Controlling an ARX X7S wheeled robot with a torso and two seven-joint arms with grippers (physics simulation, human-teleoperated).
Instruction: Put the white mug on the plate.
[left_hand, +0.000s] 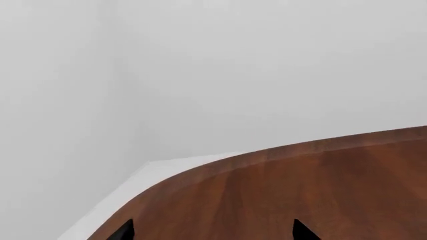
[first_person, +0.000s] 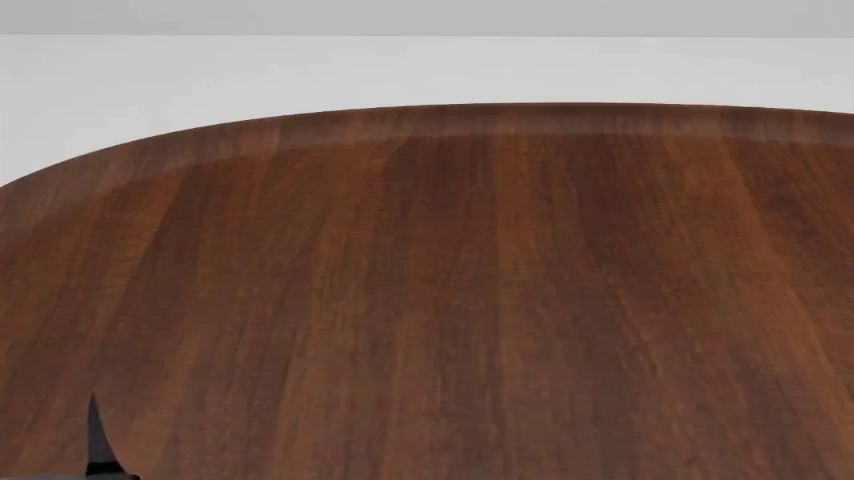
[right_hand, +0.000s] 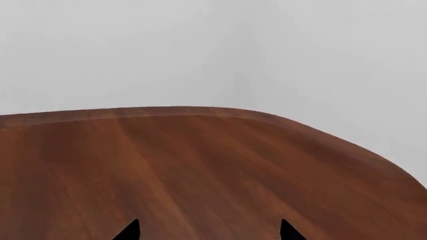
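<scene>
A rounded dark wooden table (first_person: 454, 300) filled the head view below pale walls (first_person: 400, 65); both claws (left_hand: 212, 231) (right_hand: 209, 231) hung released, fingertips apart.

Bright, even, shadowless light; sharp renders, no glare or blur.

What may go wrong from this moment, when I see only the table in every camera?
1. Neither mug nor plate shows in any view, so any reach now would be blind.
2. The table edge curves close ahead of the left gripper and right gripper; a mug set near it might fall.
</scene>
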